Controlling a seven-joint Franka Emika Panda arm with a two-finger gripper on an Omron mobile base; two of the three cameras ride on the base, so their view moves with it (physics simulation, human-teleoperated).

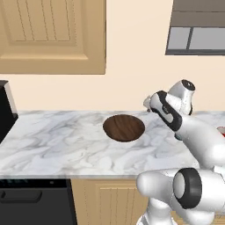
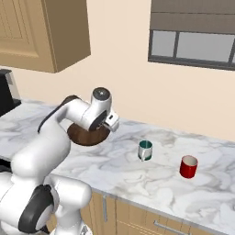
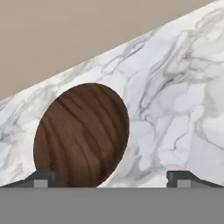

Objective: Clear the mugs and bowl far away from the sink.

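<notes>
We see one wide, shallow bowl (image 1: 124, 127) of dark wood grain lying flat on the white marbled counter (image 1: 52, 145), near the wall. In the hand view the bowl (image 3: 81, 133) sits just ahead of the fingers, toward the left one, its near rim passing behind that fingertip (image 3: 41, 179); we cannot tell whether the two touch. The gripper (image 3: 113, 180) has its two fingers spread wide apart, with nothing between them, only bare counter (image 3: 175, 109) ahead of the right fingertip (image 3: 183, 179).

We count two mugs in the right base view, both upright on the counter and well apart from the fingers, off to their right. One is a small teal mug (image 2: 145, 150), the nearer of the two to the gripper (image 2: 111, 123). The other is a glossy red mug (image 2: 188, 166), farther right again and closer to the counter's front edge. The two mugs stand apart from each other, and the bowl (image 2: 87, 136) lies partly behind the robot's hand.

Beyond these, one window (image 2: 195, 46) is set in the wall above the mugs, one wooden wall cabinet (image 1: 52, 35) hangs above the counter left of the bowl, and one black appliance (image 1: 5, 110) stands at the counter's far left end.
</notes>
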